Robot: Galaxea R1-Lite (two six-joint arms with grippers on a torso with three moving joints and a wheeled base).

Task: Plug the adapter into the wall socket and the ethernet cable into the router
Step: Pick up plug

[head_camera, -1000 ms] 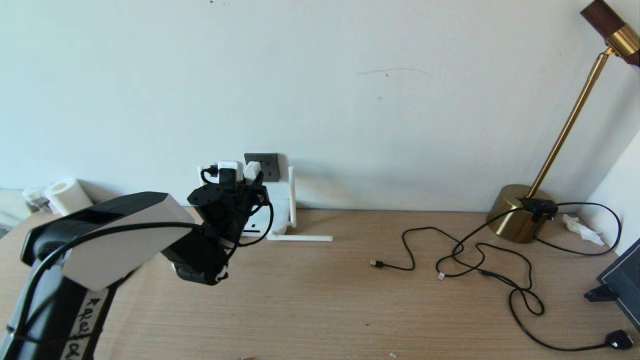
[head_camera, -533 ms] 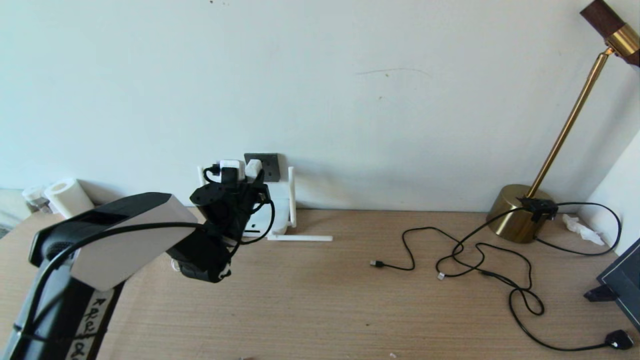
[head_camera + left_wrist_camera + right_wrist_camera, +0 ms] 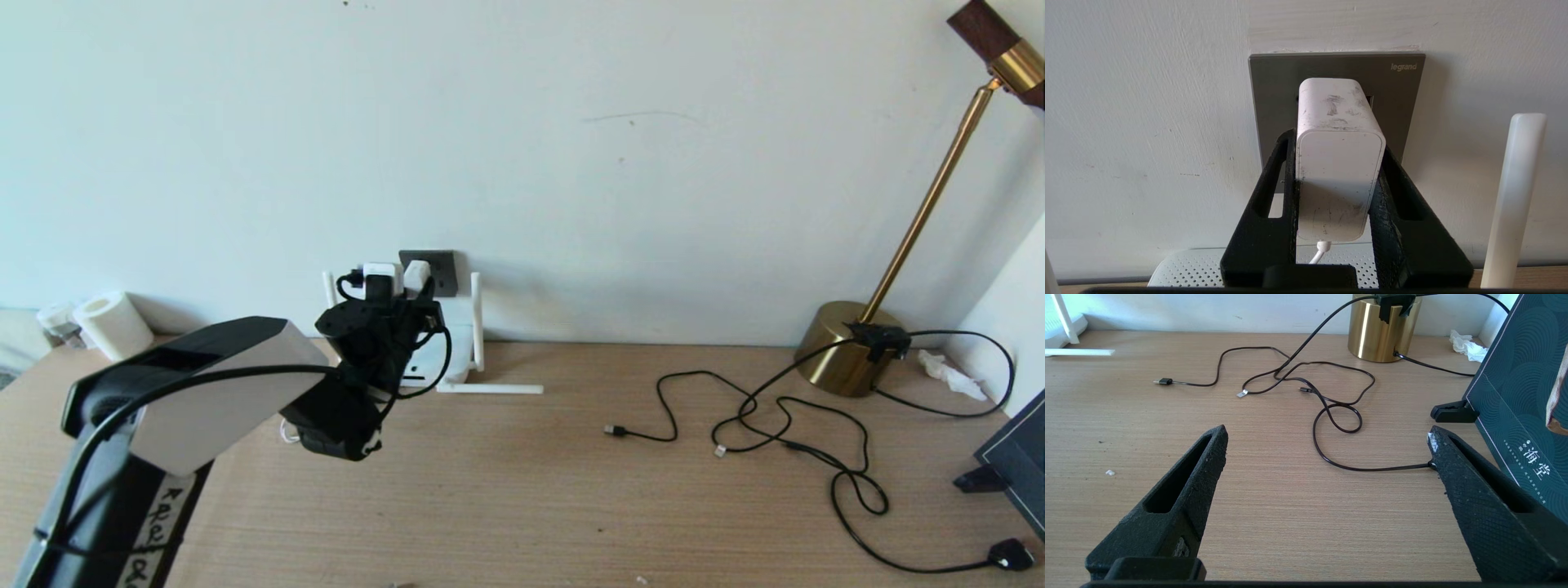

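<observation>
My left gripper (image 3: 1337, 147) is shut on the white adapter (image 3: 1340, 163), one black finger on each side. The adapter's far end sits against the dark grey wall socket (image 3: 1396, 94); its prongs are hidden. Its thin white cord hangs down over the router (image 3: 1184, 265). In the head view the adapter (image 3: 415, 276) is at the socket (image 3: 443, 271), above the white router (image 3: 453, 343). The ethernet cable (image 3: 853, 539) lies at the table's right, its clear-tipped plug (image 3: 720, 450) free. My right gripper (image 3: 1327, 437) hovers open over the table near that cable (image 3: 1331, 459).
A router antenna (image 3: 1515, 196) stands just beside the socket, and another (image 3: 490, 389) lies flat on the table. A brass lamp (image 3: 849, 347), thinner black USB cables (image 3: 614, 430), a tissue (image 3: 947, 371) and a dark teal box (image 3: 1527, 396) crowd the right. A paper roll (image 3: 110, 322) sits far left.
My left arm has crept a little to the right with the adapter still held. The cables and the right gripper have stayed put.
</observation>
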